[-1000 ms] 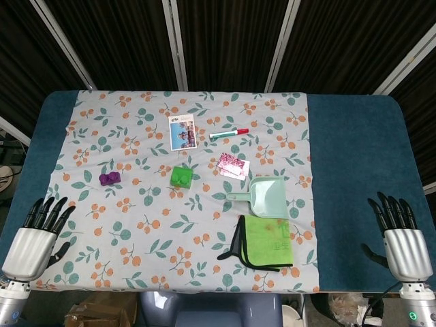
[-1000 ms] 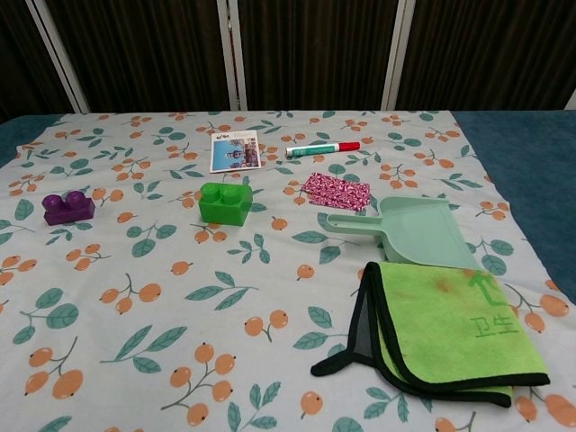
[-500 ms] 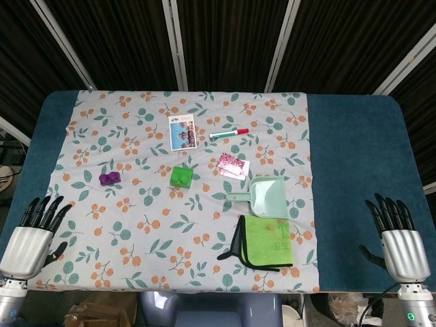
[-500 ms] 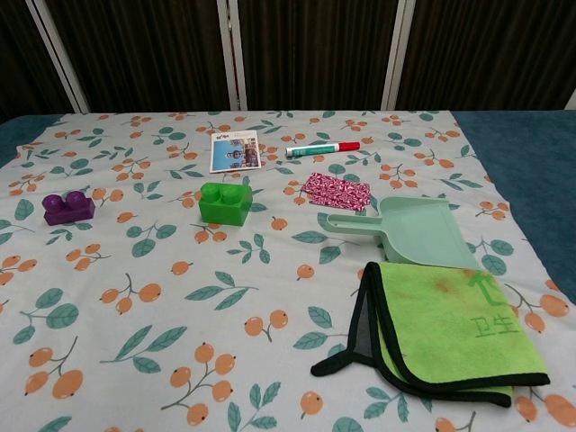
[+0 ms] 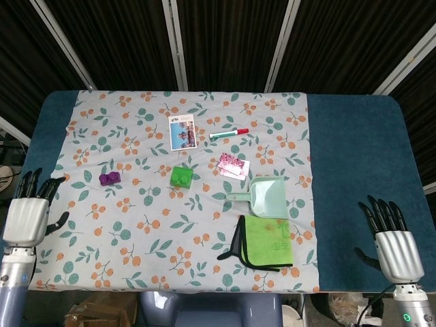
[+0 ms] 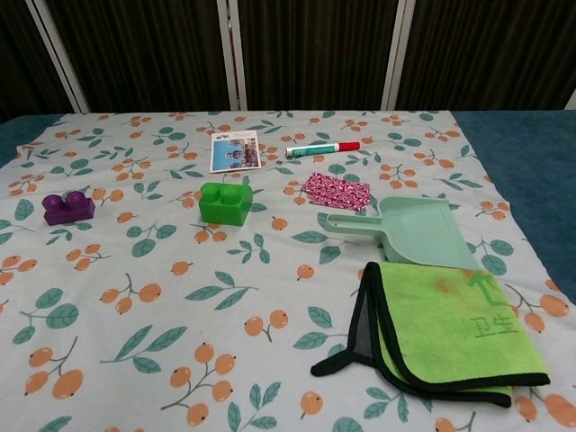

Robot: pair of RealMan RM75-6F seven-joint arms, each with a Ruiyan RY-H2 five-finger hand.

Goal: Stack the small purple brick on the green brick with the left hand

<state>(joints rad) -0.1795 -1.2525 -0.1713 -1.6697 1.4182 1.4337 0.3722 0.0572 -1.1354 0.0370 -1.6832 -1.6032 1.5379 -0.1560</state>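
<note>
The small purple brick lies on the floral cloth at the left. The green brick stands to its right, near the cloth's middle, apart from it. My left hand hovers at the table's left edge, below and left of the purple brick, fingers spread and holding nothing. My right hand is over the blue surface at the lower right, fingers spread and empty. Neither hand shows in the chest view.
A photo card, a marker pen, a pink patterned packet, a pale green dustpan and a folded green cloth lie on the floral cloth, right of or behind the green brick.
My left hand has moved up along the left edge, toward the purple brick's level. My right hand has sunk slightly lower in the head view. The bricks have not moved.
</note>
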